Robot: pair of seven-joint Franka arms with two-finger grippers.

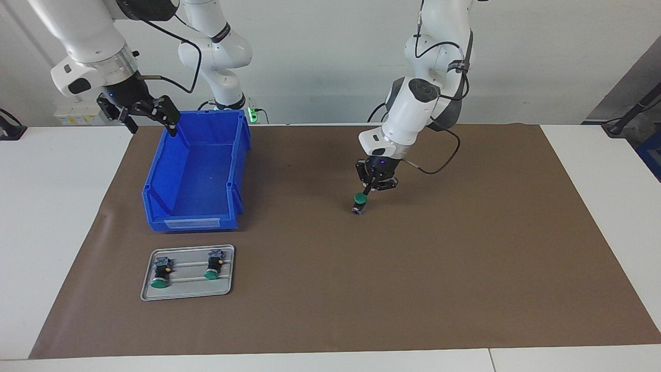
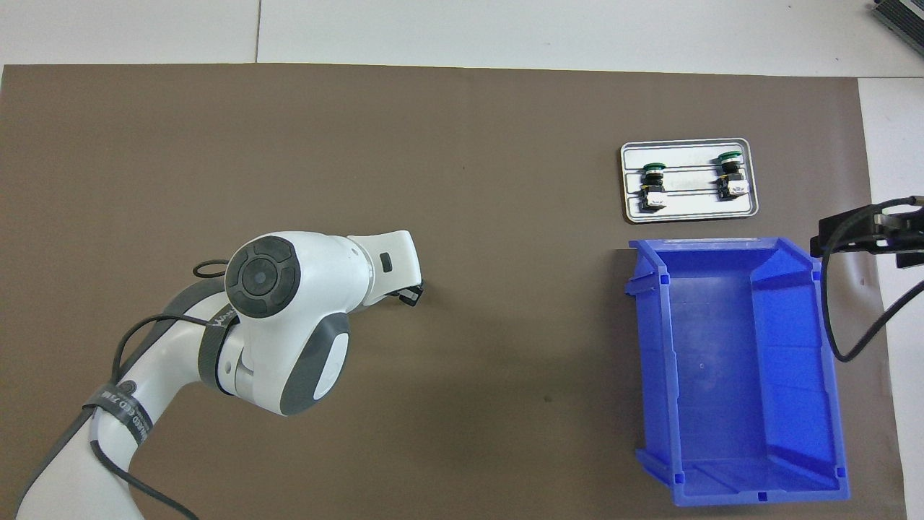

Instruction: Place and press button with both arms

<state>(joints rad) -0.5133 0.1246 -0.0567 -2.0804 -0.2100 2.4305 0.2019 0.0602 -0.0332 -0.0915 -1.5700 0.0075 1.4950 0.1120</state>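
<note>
A button point(image 1: 359, 202) with a green cap stands upright on the brown mat point(image 1: 413, 268) near its middle. My left gripper point(image 1: 370, 190) points down, right above the cap and touching or almost touching its edge; I cannot tell which. In the overhead view the left arm covers this button, and only a black bit of the left gripper point(image 2: 411, 295) shows. My right gripper point(image 1: 152, 125) is open and empty, held in the air beside the blue bin's point(image 1: 155, 178) corner nearest the robots. It also shows at the edge of the overhead view point(image 2: 877, 232).
The blue bin point(image 2: 653, 361) has nothing in it and stands toward the right arm's end. A grey tray point(image 1: 187, 292) farther from the robots than the bin holds two more green-capped buttons point(image 1: 161, 274) point(image 1: 213, 266) lying on their sides. The tray also shows in the overhead view point(image 2: 689, 209).
</note>
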